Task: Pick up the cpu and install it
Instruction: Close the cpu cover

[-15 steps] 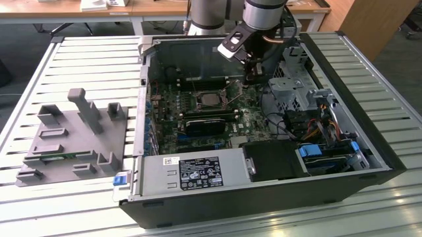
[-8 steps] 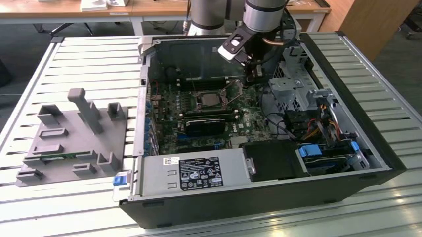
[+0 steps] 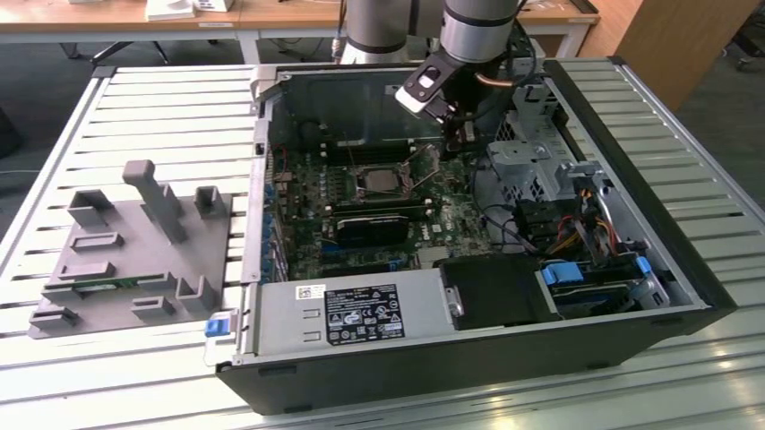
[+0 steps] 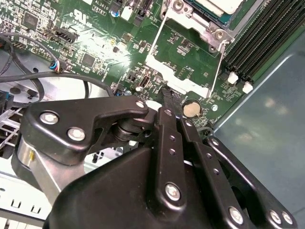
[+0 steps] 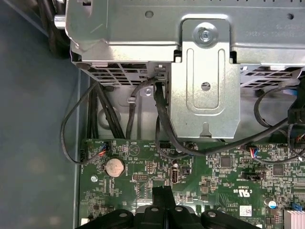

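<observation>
The cpu (image 3: 382,182), a silvery-grey square chip, lies flat in the motherboard socket inside the open computer case (image 3: 669,179). In the second wrist view the cpu (image 4: 217,5) sits in its socket with the metal retention frame (image 4: 183,64) swung open beside it. My gripper (image 3: 453,149) hovers over the board, to the exterior view's right of the socket and apart from the chip. Both wrist views show the black fingers pressed together, shut with nothing between them; the gripper (image 4: 167,94) points at the board near the coin battery (image 5: 114,167), as does the gripper (image 5: 163,192).
A black heatsink-like block (image 3: 371,228) lies in front of the socket and a grey power supply box (image 3: 347,315) at the case front. Drive cage (image 5: 205,71) and loose cables (image 5: 164,124) crowd the side by the gripper. A grey fixture (image 3: 132,260) stands on the slatted table (image 3: 72,125).
</observation>
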You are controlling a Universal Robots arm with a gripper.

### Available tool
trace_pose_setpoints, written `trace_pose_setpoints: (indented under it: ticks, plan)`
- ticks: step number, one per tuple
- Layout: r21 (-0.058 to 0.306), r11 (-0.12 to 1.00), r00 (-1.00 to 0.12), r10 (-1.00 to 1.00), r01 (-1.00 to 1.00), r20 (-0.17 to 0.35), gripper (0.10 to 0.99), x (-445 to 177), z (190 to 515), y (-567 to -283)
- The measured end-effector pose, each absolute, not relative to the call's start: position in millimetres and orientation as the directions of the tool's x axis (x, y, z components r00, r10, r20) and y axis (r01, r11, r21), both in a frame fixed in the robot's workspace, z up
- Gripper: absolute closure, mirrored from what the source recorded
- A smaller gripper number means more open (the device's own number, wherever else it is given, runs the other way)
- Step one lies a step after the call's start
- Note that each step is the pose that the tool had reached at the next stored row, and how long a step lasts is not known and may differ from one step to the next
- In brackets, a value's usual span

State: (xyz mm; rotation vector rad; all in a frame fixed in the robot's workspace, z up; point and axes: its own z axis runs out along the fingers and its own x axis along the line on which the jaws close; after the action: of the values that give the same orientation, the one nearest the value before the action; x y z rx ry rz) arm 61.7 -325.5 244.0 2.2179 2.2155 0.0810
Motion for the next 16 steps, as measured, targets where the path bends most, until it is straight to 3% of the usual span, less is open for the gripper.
trace_pose_setpoints:
  ticks: [16]
  plan:
    - [0.041,-0.002,0.000,0.999,0.999,0.033,0.980,54.7,243.5,-325.5]
